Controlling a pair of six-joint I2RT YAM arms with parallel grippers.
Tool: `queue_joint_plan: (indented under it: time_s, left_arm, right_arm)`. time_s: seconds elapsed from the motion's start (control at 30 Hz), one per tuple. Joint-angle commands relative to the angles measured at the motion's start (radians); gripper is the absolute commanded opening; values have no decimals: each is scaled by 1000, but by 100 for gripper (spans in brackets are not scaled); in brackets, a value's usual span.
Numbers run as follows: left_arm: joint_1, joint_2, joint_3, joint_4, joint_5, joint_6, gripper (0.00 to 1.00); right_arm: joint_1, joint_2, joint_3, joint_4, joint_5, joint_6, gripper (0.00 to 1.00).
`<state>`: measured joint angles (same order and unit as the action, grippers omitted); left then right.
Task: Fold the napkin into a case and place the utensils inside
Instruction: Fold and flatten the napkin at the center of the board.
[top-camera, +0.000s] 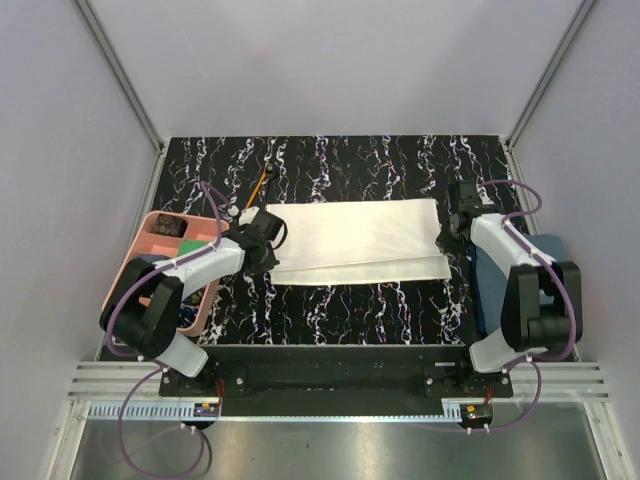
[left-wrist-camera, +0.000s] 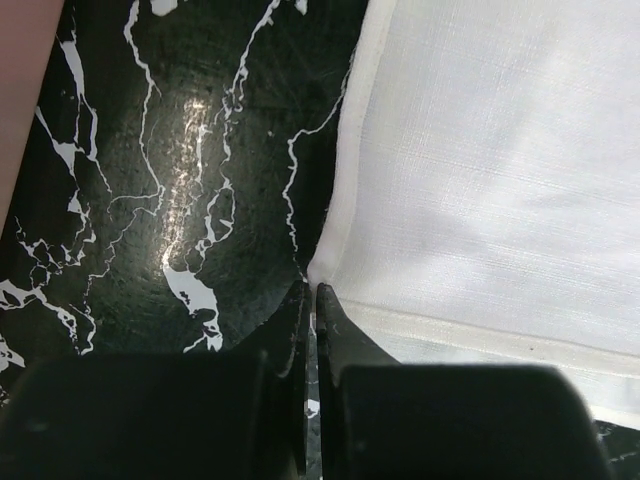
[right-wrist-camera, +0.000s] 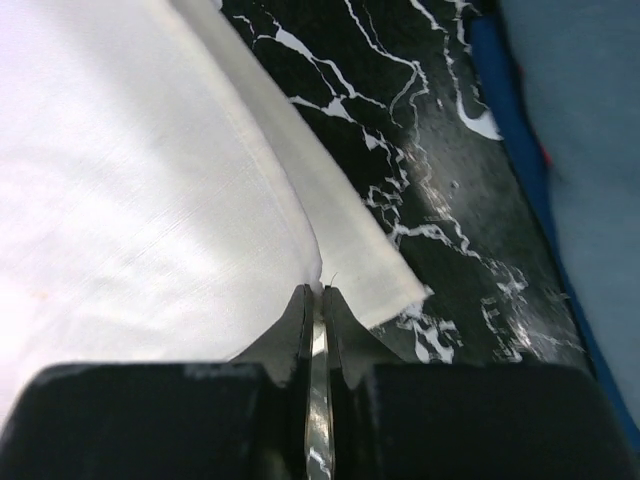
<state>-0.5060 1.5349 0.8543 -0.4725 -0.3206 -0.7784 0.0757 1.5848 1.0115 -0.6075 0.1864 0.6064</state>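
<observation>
Cream cloth is what this all hinges on: the napkin (top-camera: 355, 235) lies flat in the middle of the black marbled tabletop (top-camera: 350, 165), long axis running left to right, with a narrower band of it showing along the near side under the upper layer. I've got one arm at each short end. My left gripper (left-wrist-camera: 312, 290) has its fingers pressed together right on the napkin's left corner, and my right gripper (right-wrist-camera: 318, 292) is pinched shut on the upper layer's loose near corner at the right end. In both wrist views the cloth runs straight into the fingertips, so I read both as pinching fabric, though the left one is the less obvious of the two. Neither arm is nearer, since each owns its own end, so my guess is that any fold has to go across the short way, both ends moving together so the strip doesn't skew. Room-wise, the far side has a decent stretch of bare marble, and the near side has some too before the tabletop edge. On the left, the pink tray (top-camera: 147, 217) is just beside my arm, and the orange-handled stick (top-camera: 263, 184) lies just past the napkin's far-left corner. On the right, the blue-grey towel (top-camera: 548, 248) sits close beside that end. I can't pick out the spoon for sure.
</observation>
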Motion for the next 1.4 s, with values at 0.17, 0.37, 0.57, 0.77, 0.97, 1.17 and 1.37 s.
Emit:
queue_joint_plan:
  time_s: [0.17, 0.37, 0.57, 0.77, 0.97, 1.17, 1.37]
  left_arm:
    - [-3, -134, 46, -21, -12, 11, 0]
    - [-3, -211, 55, -35, 3, 16, 0]
    - [-3, -263, 120, -60, 8, 47, 0]
    - [-5, -285, 91, -74, 35, 41, 0]
    - [-15, -269, 31, -61, 41, 21, 0]
    - [-25, -219, 2, -28, 35, 13, 0]
    - [-58, -176, -21, -8, 18, -1, 0]
  right_arm:
    - [-4, -253, 22, -126, 53, -23, 0]
    - [-2, -279, 68, -135, 73, -89, 0]
    - [-2, -287, 165, -176, 67, -102, 0]
    - [-4, -345, 78, -195, 82, -50, 0]
    - [-4, -362, -66, -183, 56, 26, 0]
    - [-2, -273, -122, -152, 79, 47, 0]
    - [-4, -212, -149, -120, 123, 55, 0]
